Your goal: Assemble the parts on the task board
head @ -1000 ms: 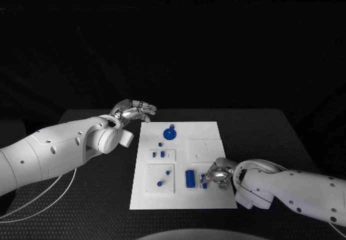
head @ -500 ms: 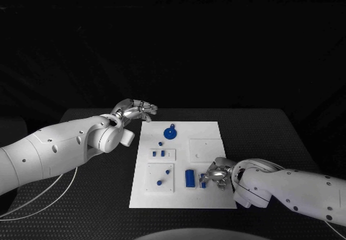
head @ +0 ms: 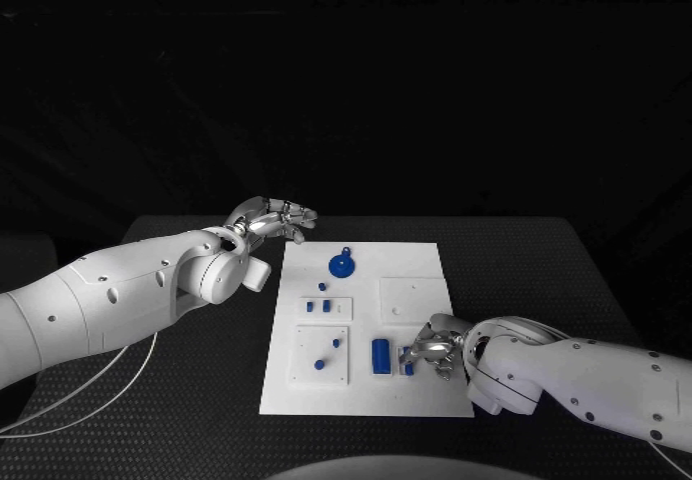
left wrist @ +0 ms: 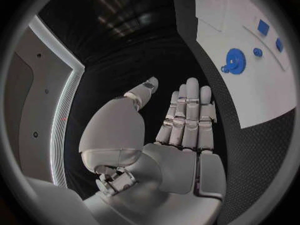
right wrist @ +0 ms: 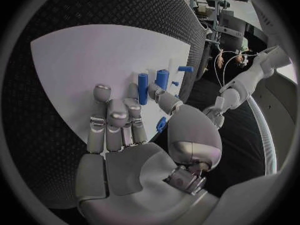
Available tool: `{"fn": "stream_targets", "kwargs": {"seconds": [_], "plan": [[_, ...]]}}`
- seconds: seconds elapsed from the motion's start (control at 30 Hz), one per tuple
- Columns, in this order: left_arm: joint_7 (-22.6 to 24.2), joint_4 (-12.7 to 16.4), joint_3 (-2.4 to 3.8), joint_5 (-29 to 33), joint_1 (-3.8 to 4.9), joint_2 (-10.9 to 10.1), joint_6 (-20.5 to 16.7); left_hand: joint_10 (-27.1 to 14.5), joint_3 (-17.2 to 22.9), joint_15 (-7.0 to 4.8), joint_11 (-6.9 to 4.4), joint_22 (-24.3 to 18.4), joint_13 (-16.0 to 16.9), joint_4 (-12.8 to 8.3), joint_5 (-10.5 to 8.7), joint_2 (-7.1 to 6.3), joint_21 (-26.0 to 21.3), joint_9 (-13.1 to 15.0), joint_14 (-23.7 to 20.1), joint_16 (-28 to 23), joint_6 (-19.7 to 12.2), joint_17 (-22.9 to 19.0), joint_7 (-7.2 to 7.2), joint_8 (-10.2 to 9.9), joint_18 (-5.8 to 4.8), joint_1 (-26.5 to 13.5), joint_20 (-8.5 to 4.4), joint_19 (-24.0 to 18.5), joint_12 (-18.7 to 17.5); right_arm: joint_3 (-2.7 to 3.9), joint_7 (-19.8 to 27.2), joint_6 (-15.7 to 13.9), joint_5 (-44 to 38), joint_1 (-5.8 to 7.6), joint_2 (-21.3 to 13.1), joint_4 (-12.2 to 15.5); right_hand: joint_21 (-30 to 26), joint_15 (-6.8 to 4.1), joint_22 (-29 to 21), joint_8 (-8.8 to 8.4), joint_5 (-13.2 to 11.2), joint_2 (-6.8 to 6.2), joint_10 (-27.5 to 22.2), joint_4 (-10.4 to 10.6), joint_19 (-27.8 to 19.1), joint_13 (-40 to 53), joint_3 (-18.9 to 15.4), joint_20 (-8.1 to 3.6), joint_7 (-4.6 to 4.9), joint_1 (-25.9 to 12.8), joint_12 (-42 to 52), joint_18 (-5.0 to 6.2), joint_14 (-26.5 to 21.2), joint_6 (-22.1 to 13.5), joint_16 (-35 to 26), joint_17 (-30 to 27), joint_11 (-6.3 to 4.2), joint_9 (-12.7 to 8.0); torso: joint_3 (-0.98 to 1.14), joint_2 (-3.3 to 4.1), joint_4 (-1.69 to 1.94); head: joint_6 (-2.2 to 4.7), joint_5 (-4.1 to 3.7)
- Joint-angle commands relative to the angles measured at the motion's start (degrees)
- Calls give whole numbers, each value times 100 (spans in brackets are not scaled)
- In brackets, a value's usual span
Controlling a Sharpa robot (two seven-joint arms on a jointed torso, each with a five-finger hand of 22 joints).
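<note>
Your right hand (head: 430, 352) hovers over the task board's (head: 411, 262) near right part, above a small blue part (right wrist: 161, 123), with an upright blue block (head: 381, 356) just beside it. Your left hand (head: 270, 219) hovers empty, fingers apart, above the tabletop (head: 548, 270) off the board's far left corner, near the blue gear (head: 340, 265).

we see our left hand (left wrist: 178, 135) held over the black table (left wrist: 250, 150), its fingers (left wrist: 190, 110) straight and side by side, the thumb apart, nothing in its hold. past the fingertips lies the white task board (left wrist: 250, 85), carrying a blue gear (left wrist: 235, 60), a small round blue piece (left wrist: 257, 51) just beside it, and a blue block (left wrist: 263, 26).
</note>
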Motion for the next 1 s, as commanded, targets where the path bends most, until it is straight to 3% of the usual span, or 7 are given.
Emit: {"fn": "stream_targets", "kwargs": {"seconds": [0.03,0.4,1.0], "plan": [[22,12,3,16,5,10,81,-28,-2,37,10,8,-6,27,-28,-9,-40,-9,-12,-32,-29,10,3,21,68,-55,-17,24,14,2,176,121,-102,-7,42,39,10,-37,93,-23,-15,-123,-30,-5,30,5,-39,-7,30,-9,-36,73,-3,-5,-39,0,-11,1,1,0,-1,-6,15],[17,12,3,16,5,9,81,-29,-3,37,10,11,-8,32,-28,-11,-42,-11,-13,-33,-34,12,4,20,68,-55,-17,24,15,1,311,113,-144,-7,21,72,-10,-34,79,-40,-21,-482,-41,191,45,5,-186,-8,35,-34,-52,73,6,-15,-60,-3,-7,-1,3,-1,-1,-7,37],[11,13,3,15,5,0,88,-31,-5,38,11,16,-11,43,-28,-11,-47,-13,-14,-38,-41,17,7,20,68,-57,-17,23,17,4,383,50,-185,-7,-129,194,-20,-39,77,-38,-20,-574,-32,363,54,8,-250,-17,29,-56,-51,73,9,-7,-64,2,-13,9,0,-1,-1,-9,70]]}}
